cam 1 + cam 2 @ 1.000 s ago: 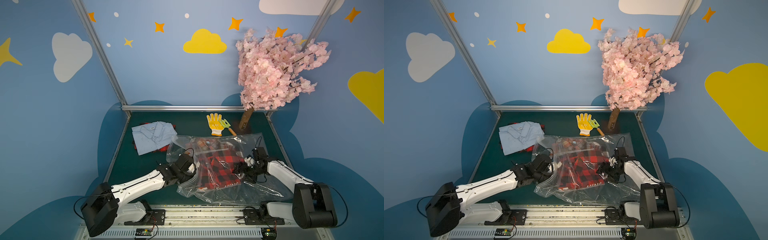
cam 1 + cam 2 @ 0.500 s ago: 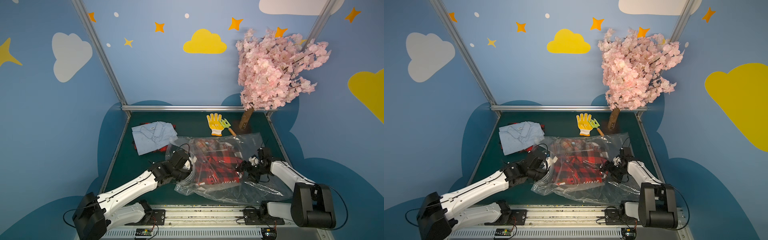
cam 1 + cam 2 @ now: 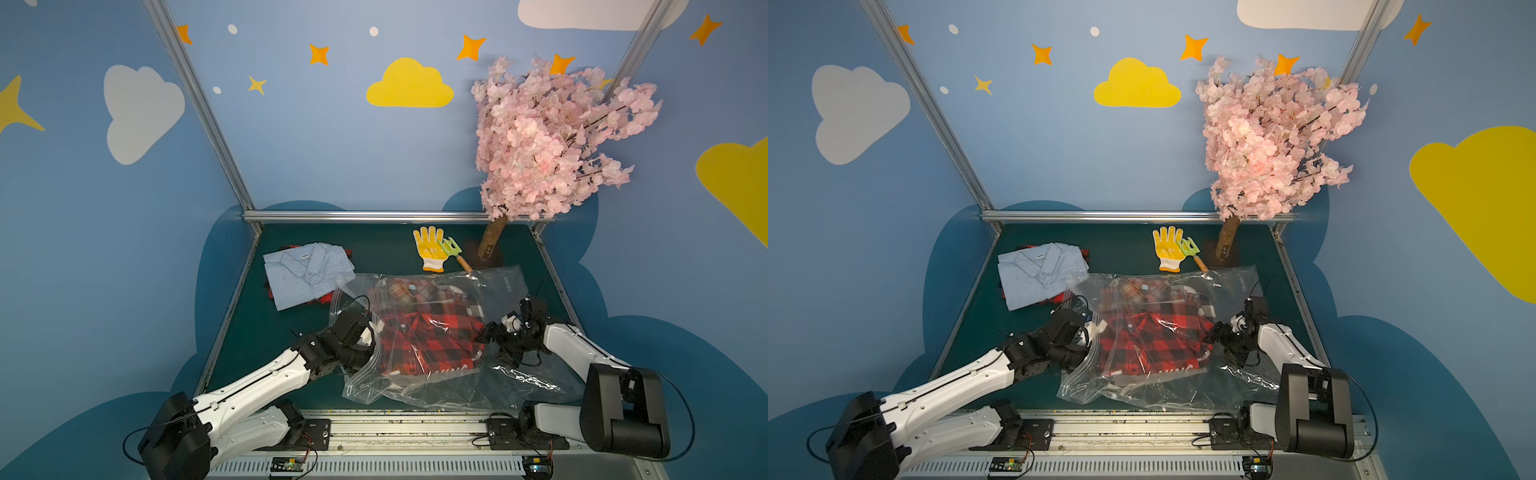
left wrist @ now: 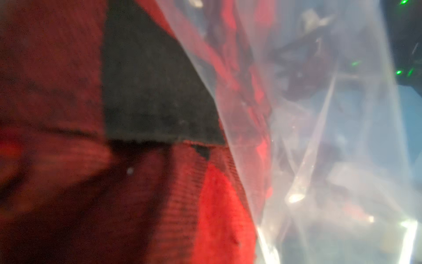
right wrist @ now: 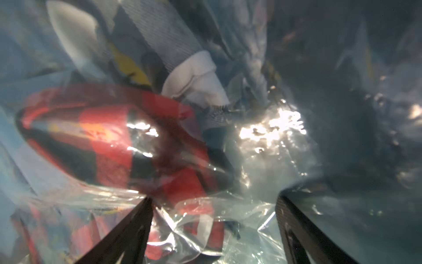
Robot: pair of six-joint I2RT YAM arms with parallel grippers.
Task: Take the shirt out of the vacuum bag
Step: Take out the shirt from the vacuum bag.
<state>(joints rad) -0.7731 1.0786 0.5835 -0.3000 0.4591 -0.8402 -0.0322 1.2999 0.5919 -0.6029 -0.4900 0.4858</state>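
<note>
A clear vacuum bag (image 3: 503, 291) is being shown lying crumpled on a green table (image 3: 282, 332), with a red-and-black plaid shirt (image 3: 432, 340) lying inside it. The left gripper (image 3: 372, 343) is being held pressed together at the bag's open mouth, though whether fabric is being pinched cannot be told. The right gripper (image 5: 212, 205) is being held spread wide at the bag's opposite side, with crinkled plastic lying before its fingers (image 5: 127, 228).

The tip of the black left tool (image 3: 369, 335) is hidden by the clear crinkly plastic vacuum bag (image 3: 519, 378). The red-and-black plaid shirt (image 4: 205, 217) is blurred in the left wrist view. The black fingers (image 5: 127, 228) of the right tool (image 5: 212, 201) are cut off by the edge. A red cloth (image 3: 322, 298) is mostly covered by a folded light-blue shirt (image 3: 307, 274)
</note>
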